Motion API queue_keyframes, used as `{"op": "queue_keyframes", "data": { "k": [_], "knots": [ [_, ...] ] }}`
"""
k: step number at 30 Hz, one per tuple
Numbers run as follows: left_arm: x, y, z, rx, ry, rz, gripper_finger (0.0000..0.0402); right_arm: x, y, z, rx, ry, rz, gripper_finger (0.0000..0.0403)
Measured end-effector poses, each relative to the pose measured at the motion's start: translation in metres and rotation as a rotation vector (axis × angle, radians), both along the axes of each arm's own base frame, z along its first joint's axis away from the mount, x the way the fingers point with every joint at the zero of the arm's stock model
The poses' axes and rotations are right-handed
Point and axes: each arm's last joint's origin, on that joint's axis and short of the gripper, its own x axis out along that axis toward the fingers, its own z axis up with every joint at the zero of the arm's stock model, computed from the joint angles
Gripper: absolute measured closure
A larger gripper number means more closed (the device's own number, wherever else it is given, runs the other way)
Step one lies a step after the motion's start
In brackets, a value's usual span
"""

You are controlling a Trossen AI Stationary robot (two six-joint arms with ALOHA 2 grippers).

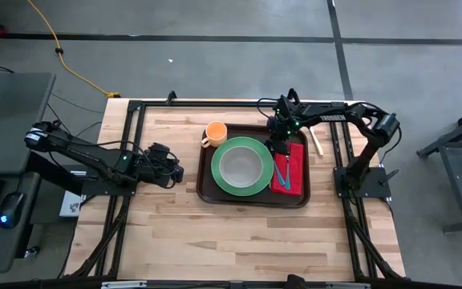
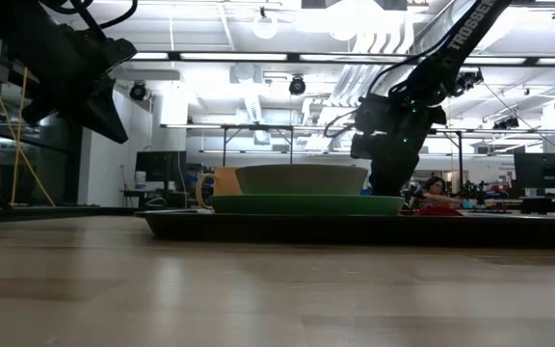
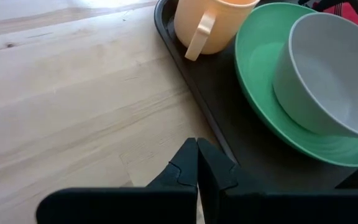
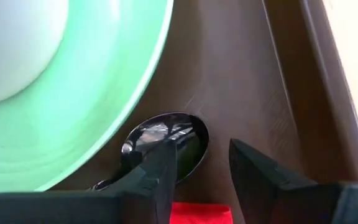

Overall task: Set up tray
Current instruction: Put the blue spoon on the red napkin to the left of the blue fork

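"TROSSEN" in white on arm in low view. Tray [image 1: 209,189]: large, dark brown, rectangular, rounded corners, raised rim; sits mid-worktop [image 1: 239,237], toward right arm's side. On tray: green plate [image 1: 255,183] carrying grey bowl [image 1: 240,165], orange mug [image 1: 216,132] at corner beside plate, red napkin [image 1: 295,159] along plate's other side. Shiny metal spoon [image 4: 169,140] lies on tray at plate's rim. Right claw [image 4: 202,180] directly above spoon, fingers part open, gripping nothing. Left claw [image 3: 197,167] pinched closed, empty, over bare wood just beside tray edge
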Motion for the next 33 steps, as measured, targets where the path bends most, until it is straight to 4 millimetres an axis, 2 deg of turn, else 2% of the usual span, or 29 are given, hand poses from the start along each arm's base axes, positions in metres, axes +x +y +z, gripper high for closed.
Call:
{"op": "queue_keyframes", "data": {
  "k": [7, 26, 33],
  "knots": [
    [0.0, 0.0, 0.0, -0.002, 0.0, -0.001, 0.0371, 0.0006, -0.0007, -0.0082, 0.022, 0.024, -0.009, 0.0277],
    [-0.0002, 0.0, -0.0002, -0.001, 0.004, -0.001, 0.0371, 0.003, -0.0037, -0.0044, 0.007, 0.035, -0.04, 0.0278],
    [-0.0009, 0.0002, -0.0006, 0.002, 0.012, -0.001, 0.0371, 0.003, -0.0039, -0.0035, 0.012, 0.039, -0.04, 0.0317]
  ]
}}
